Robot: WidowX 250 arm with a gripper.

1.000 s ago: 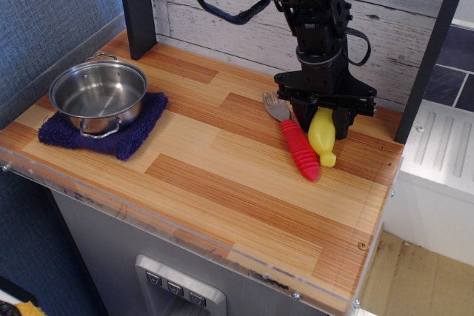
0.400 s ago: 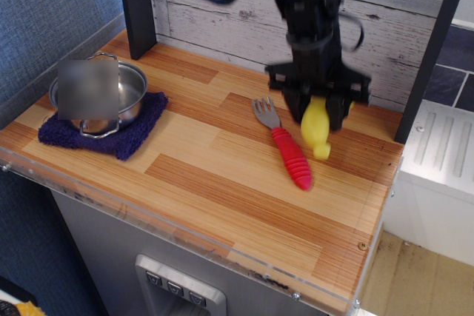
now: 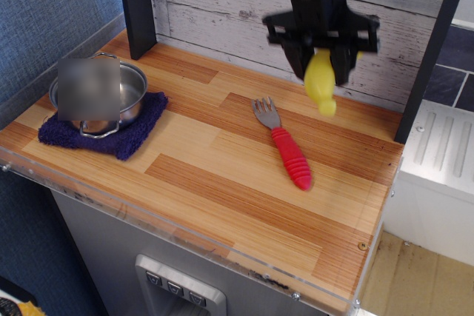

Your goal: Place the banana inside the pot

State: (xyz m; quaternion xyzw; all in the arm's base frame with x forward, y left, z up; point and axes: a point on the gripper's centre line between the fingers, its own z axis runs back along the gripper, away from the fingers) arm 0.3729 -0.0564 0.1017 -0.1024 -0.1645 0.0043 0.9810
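My black gripper [image 3: 320, 55] hangs over the back right of the wooden counter, shut on the yellow toy banana [image 3: 321, 87]. The banana hangs tip down, well above the counter surface. The steel pot [image 3: 127, 105] stands at the far left on a dark blue cloth [image 3: 141, 129]; a grey blurred patch covers part of the pot. The gripper is far to the right of the pot.
A fork with a red handle [image 3: 289, 155] and grey tines lies on the counter below and left of the banana. A dark post [image 3: 136, 5] stands at the back left behind the pot. A white plank wall [image 3: 222, 5] runs along the back.
The gripper has lifted the banana off the counter, straight up from beside the fork. The fork lies slightly shifted and the pot has not moved.
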